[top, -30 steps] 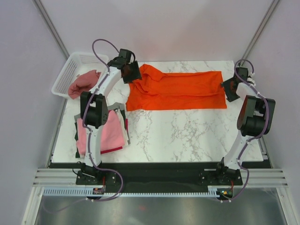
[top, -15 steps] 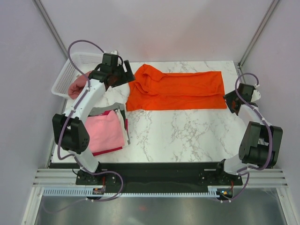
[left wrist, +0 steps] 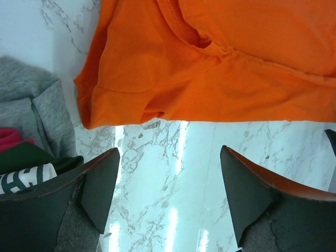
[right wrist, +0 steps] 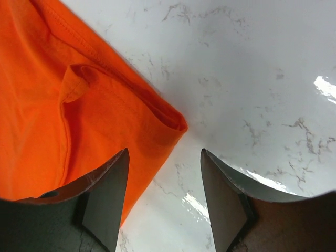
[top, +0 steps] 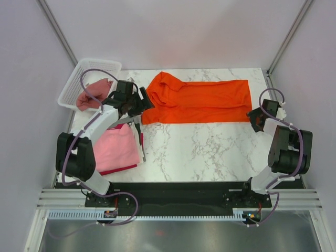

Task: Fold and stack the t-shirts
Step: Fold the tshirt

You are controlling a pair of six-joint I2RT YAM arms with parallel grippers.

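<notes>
At the far left corner, the white mesh basket (top: 71, 89) holds a crumpled dusty rose t-shirt (top: 89, 97), not yet folded. Nearer, along the left edge of the marble table (top: 210, 152), sits the stack of folded shirts, with the light pink t-shirt (top: 118, 149) on top and a grey shirt (left wrist: 39, 107) poking out at its far side.

The left gripper (top: 140, 103) hangs just beside that stack, fingers spread wide and holding nothing. Its wrist view shows bare marble between them, with the left near corner of the orange t-shirt (top: 205, 101) just beyond the tips. That shirt lies across the far half of the table as a long folded band, rumpled and bunched at its left end.

At the band's right near corner, the right gripper (top: 254, 119) is likewise parted and empty, one finger over cloth and the other over marble.

Several things could go wrong:
- **Left corner:** it is doubled cloth, so a shallow pinch may catch only the top layer and pull the fold open.
- **Stack:** the left gripper works so close to it that a sideways move could snag the grey shirt and drag the stack askew.
- **Right corner:** the right gripper straddles the hem, so closing there may slide off the edge.
- **Uneven pull:** if only one end is caught, the band will probably skew on the glossy marble.
</notes>
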